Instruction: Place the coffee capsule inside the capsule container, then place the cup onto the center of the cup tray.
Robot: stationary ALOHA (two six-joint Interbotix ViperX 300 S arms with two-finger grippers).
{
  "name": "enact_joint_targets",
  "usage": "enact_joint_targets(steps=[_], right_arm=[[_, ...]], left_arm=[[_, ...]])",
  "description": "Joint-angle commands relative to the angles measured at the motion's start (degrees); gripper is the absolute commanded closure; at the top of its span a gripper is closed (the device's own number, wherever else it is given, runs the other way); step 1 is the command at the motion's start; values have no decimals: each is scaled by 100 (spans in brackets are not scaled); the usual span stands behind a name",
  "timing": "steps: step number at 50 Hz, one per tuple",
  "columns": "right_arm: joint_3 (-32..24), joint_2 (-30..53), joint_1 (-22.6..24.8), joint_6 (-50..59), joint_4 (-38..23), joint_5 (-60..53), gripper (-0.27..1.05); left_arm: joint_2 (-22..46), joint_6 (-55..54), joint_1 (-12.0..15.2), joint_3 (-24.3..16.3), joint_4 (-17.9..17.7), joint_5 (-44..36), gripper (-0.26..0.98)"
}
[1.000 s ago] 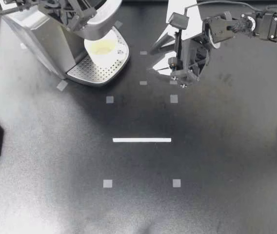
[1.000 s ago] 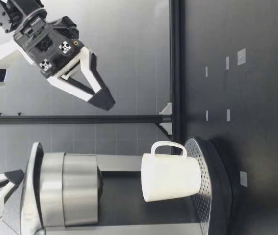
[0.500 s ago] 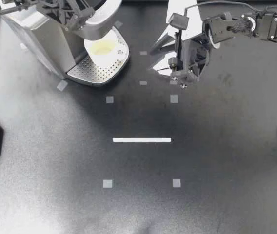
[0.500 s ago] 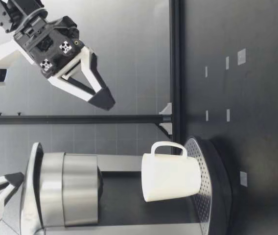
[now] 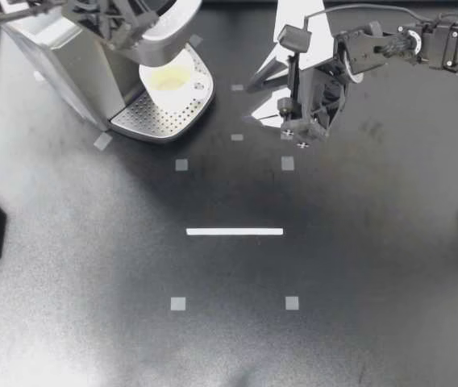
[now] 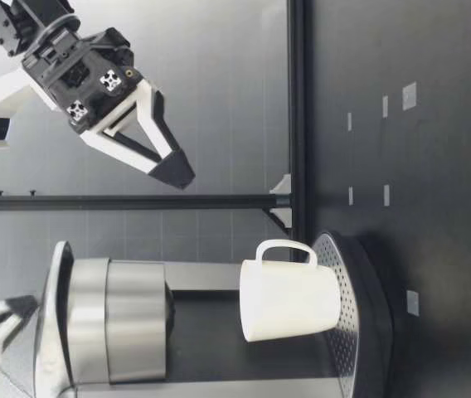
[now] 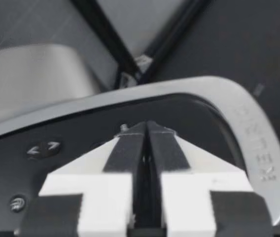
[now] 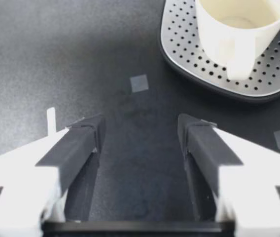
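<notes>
Two claws: my left claw (image 5: 122, 24) closed together above the coffee machine (image 5: 60, 60), my right claw (image 5: 255, 98) spread apart above the desk (image 5: 229, 339). The white cup (image 5: 170, 81) stands on the perforated cup tray (image 5: 150, 121).
</notes>
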Motion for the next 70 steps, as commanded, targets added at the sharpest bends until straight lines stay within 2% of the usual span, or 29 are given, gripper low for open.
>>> enact_joint_targets(steps=[1, 9, 13, 19, 25, 29, 33, 35, 39, 44, 47, 54, 70], right_arm=[[-62, -211, 26, -9, 18, -44, 21], [-62, -308, 35, 0, 26, -79, 21], [-53, -439, 44, 0, 35, -79, 21], [35, -721, 255, 0, 35, -167, 21], [237, -1037, 554, -9, 35, -545, 21], [510, -1318, 791, 0, 35, -1002, 21], [844, -1617, 1125, 0, 35, -1723, 21], [1046, -1758, 1336, 0, 35, -2241, 21], [1397, -1951, 1740, 26, 35, -3261, 22], [1644, -2048, 2250, 123, 35, -4184, 22], [1635, -2039, 2382, 229, 35, -4228, 22], [1564, -2013, 2549, 554, -35, -4315, 22], [1573, -2241, 2681, 932, -211, -4280, 22]], left_arm=[[-378, -18, -9, -26, 9, -396, 67], [-677, 9, -132, 325, -255, -1116, 67], [-826, 9, -360, 642, -308, -1521, 67], [-1187, -88, -756, 1274, -352, -2206, 67], [-1477, -308, -914, 1934, -448, -2698, 67], [-1635, -396, -1002, 2426, -448, -3270, 67], [-1837, -343, -1248, 2971, -422, -4351, 67], [-1942, -387, -1248, 3261, -439, -4913, 67], [-2039, -492, -1248, 3630, -448, -5396, 67], [-2021, -554, -1248, 3814, -448, -5792, 67], [-2039, -554, -1248, 3867, -448, -6029, 67], [-2101, -466, -1248, 3973, -448, -6381, 67], [-2101, -396, -1239, 3929, -448, -6451, 67]])
